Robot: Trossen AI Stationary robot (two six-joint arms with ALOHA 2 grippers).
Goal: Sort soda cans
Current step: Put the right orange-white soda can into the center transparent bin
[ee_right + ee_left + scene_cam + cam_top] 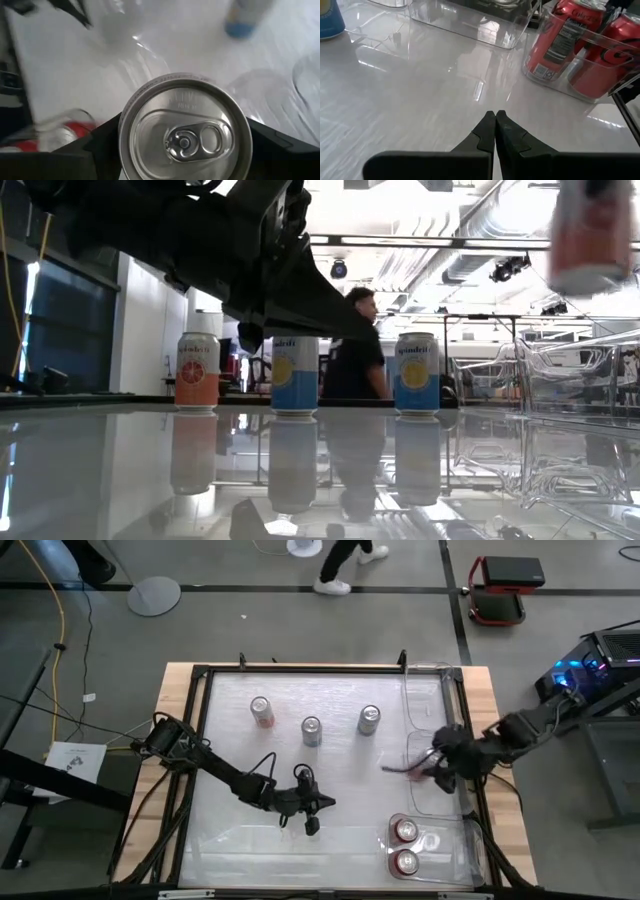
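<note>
Three soda cans stand upright on the white table toward its far side: one with an orange-pink label (262,712) (197,370) and two blue-and-white ones (311,730) (369,720). Two red cans (405,830) (405,862) stand in the near clear bin (445,850) at the right. My right gripper (432,768) is shut on a pale, pinkish can (590,235) and holds it in the air over the right-hand bins. My left gripper (495,120) is shut and holds nothing, low over the table's near middle (311,818). My right gripper pinches the can's side wall (127,145) between its two fingers (100,142), one on each side just below the silver top (185,132). The fingers slant down from above. The can is lifted clear of table and bins, roughly upright.
Two more clear bins stand along the right edge, a far one (425,700) and a middle one (440,790) under the held can. A black frame (300,668) rims the table. A person (360,350) stands in the room beyond the far edge.
</note>
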